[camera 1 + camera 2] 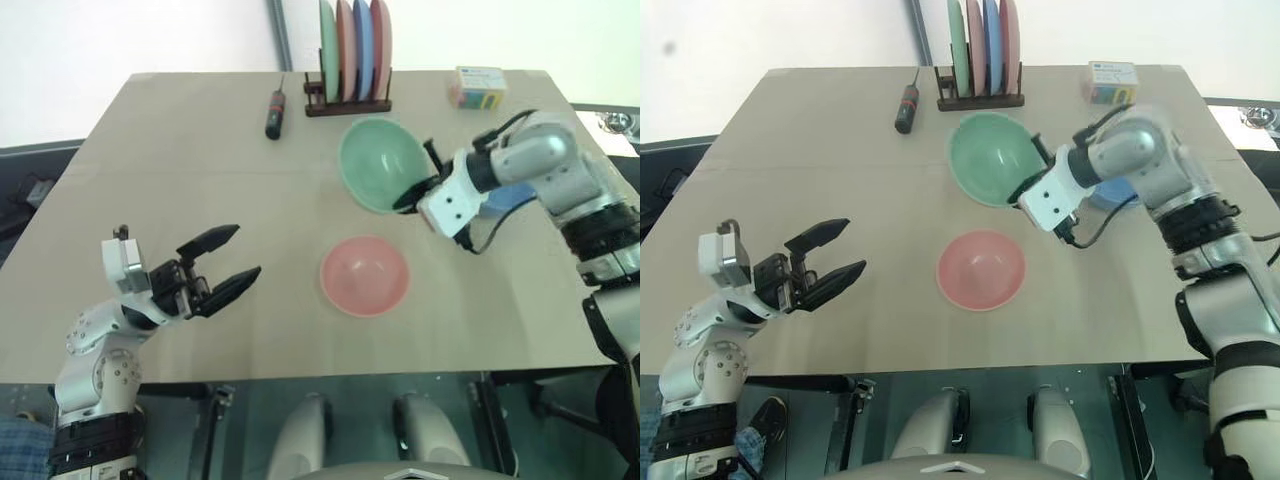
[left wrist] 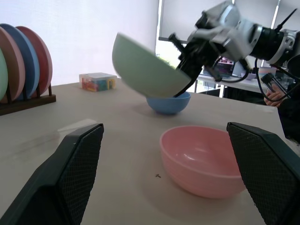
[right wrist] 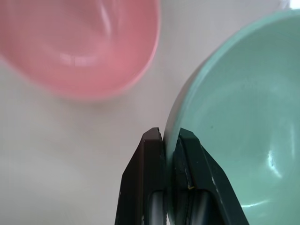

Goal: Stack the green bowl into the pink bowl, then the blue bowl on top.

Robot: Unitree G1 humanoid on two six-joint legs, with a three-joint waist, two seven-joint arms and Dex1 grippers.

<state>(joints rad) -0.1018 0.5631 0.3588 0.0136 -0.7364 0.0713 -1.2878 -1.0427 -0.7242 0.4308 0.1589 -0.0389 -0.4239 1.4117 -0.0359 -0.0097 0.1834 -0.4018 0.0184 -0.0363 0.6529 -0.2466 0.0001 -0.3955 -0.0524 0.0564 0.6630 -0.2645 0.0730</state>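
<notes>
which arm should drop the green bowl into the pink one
The right. The right gripper is shut on the rim of the green bowl, holding it tilted in the air just beyond the pink bowl. The left gripper is open, holds nothing and sits off to the pink bowl's left.

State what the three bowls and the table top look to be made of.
Green bowl, pink bowl, blue bowl: likely plastic, smooth and slightly glossy; thin rims, and soft highlights inside the pink and green ones. Table: beige, matte, flat with no glare; possibly laminate, though the look leaves it open.
</notes>
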